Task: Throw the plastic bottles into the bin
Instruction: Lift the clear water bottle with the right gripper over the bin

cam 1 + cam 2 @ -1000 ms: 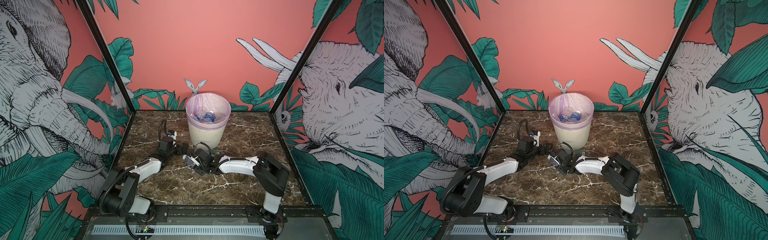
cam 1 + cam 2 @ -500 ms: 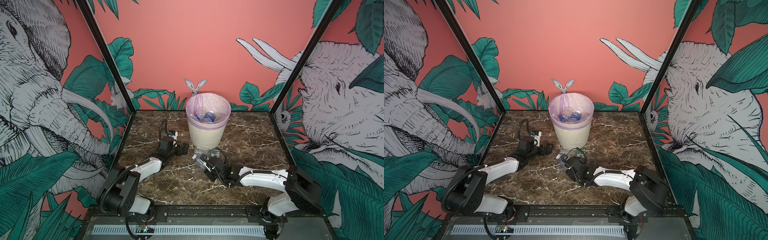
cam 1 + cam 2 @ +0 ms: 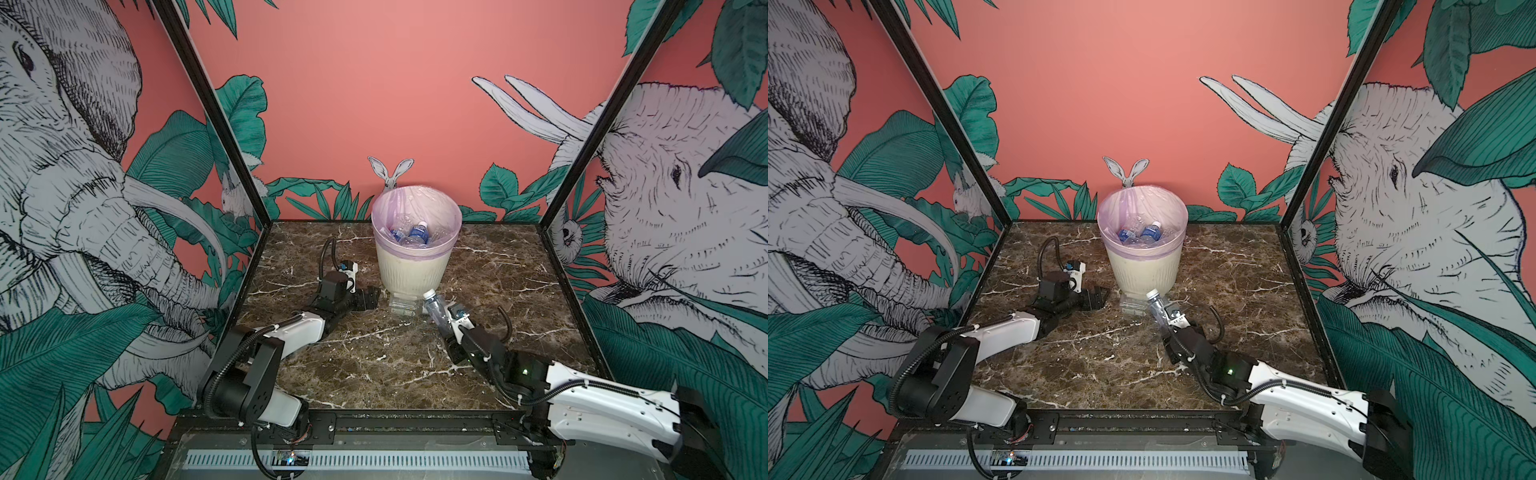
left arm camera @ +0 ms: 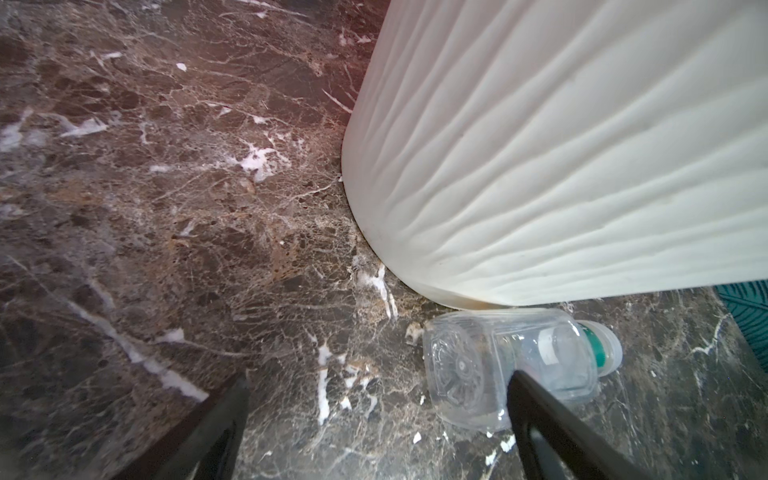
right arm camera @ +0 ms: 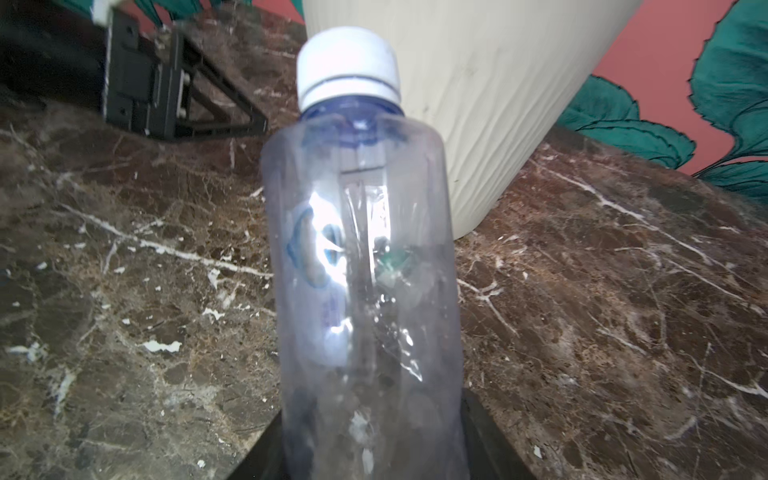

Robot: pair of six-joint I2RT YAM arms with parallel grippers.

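The bin (image 3: 415, 270) (image 3: 1144, 272), cream and ribbed with a lilac liner, stands at the back middle with several plastic bottles (image 3: 417, 234) (image 3: 1149, 233) inside. My right gripper (image 3: 448, 326) (image 3: 1168, 326) (image 5: 374, 436) is shut on a clear white-capped bottle (image 3: 435, 308) (image 3: 1158, 306) (image 5: 361, 249), cap pointing toward the bin's foot. Another clear bottle (image 3: 402, 305) (image 3: 1133, 305) (image 4: 490, 374), green-capped, lies on the table against the bin's base. My left gripper (image 3: 370, 298) (image 3: 1098, 297) (image 4: 378, 376) is open just left of it, one finger (image 4: 540, 415) beside its bottom end.
The dark marble table (image 3: 374, 365) is walled by black frame posts and printed panels on three sides. The bin wall (image 4: 561, 145) fills much of the left wrist view, close to the fingers. The left gripper's body (image 5: 166, 99) shows beyond the held bottle.
My right arm has swung out to the right, carrying its gripper and the white-capped bottle from the middle to right of the bin's foot. The left gripper has edged slightly toward the bin.
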